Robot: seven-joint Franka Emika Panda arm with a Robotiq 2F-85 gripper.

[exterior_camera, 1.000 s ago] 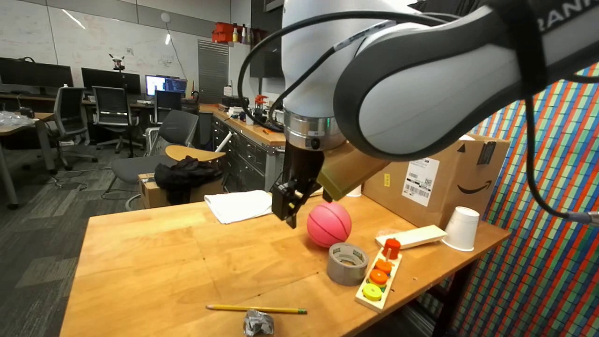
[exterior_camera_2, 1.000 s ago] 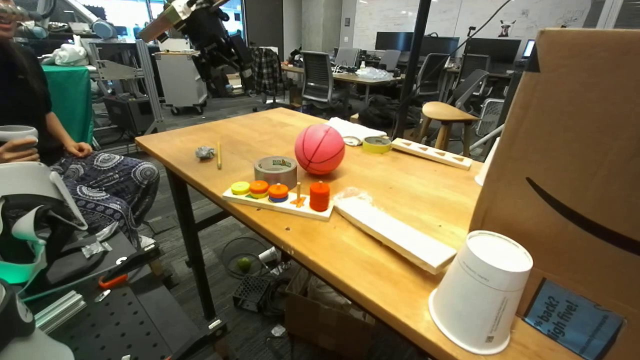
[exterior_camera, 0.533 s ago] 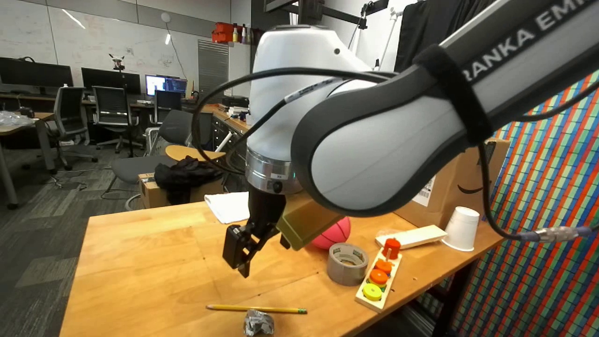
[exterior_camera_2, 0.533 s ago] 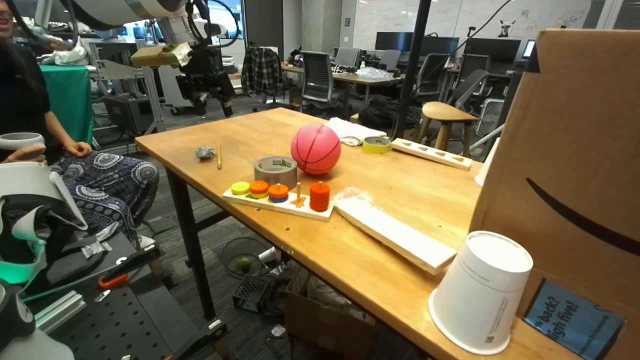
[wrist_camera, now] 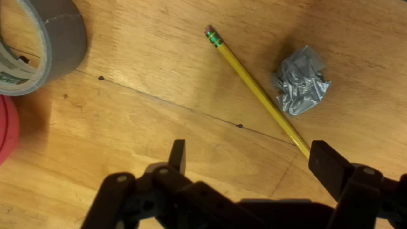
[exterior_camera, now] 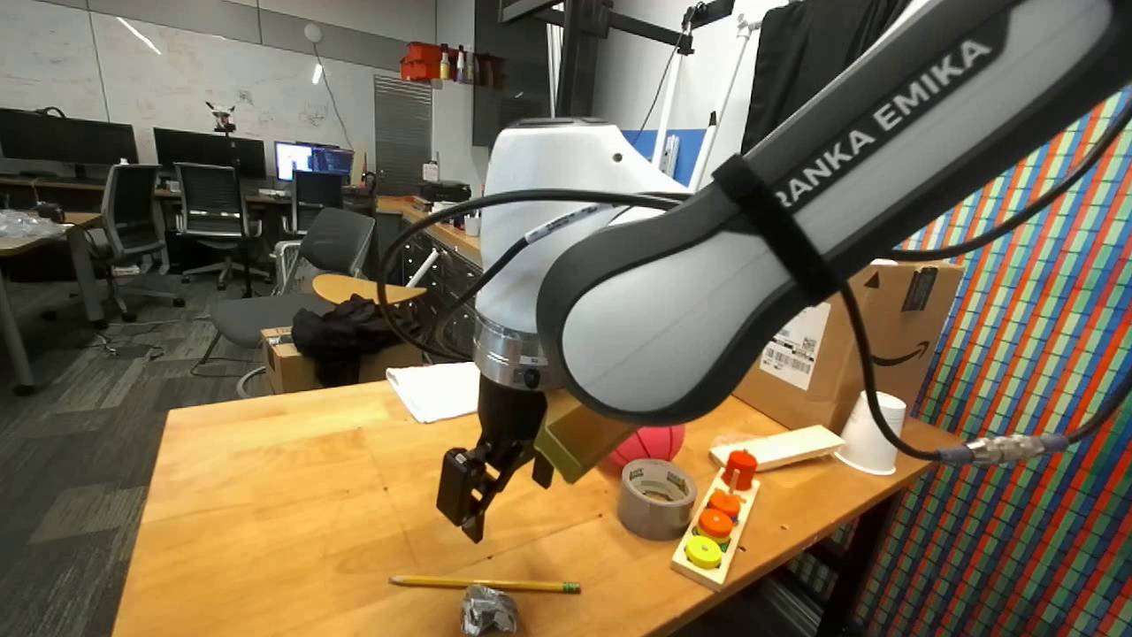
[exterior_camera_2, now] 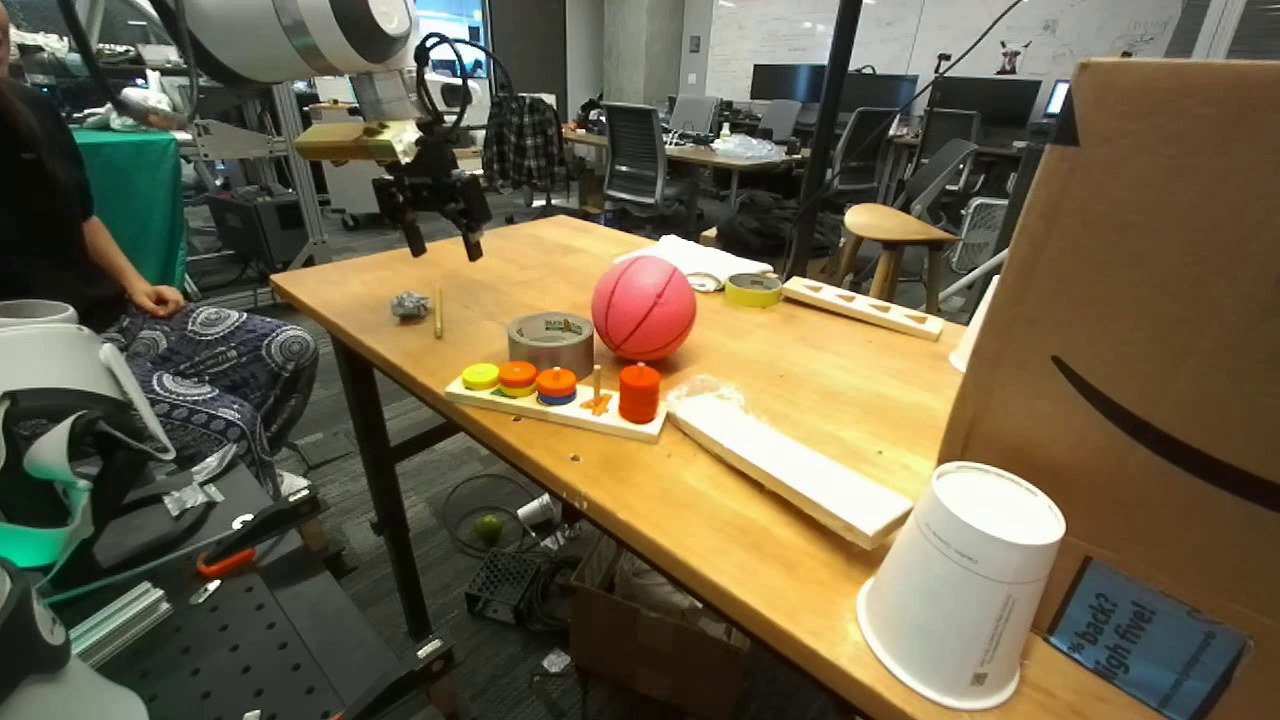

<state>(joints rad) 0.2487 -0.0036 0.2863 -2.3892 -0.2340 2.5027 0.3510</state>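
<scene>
My gripper is open and empty, above the wooden table in both exterior views. Its fingers stand wide apart, with bare wood showing between them in the wrist view. A yellow pencil lies on the table; its eraser end shows, while its tip is hidden behind the right finger. A crumpled silver lump lies beside the pencil. A grey tape roll and a pink ball show at the left of the wrist view. The ball stands behind the tape roll in an exterior view.
A stacking toy with coloured rings lies near the table edge. A pale plank, an upturned white cup and a large cardboard box stand beyond it. A white towel, yellow tape and notched board lie farther off.
My gripper has come down towards the table, near the pencil and silver lump. The pink ball has rolled slightly, nearer the stacking toy. The other table objects have not moved.
</scene>
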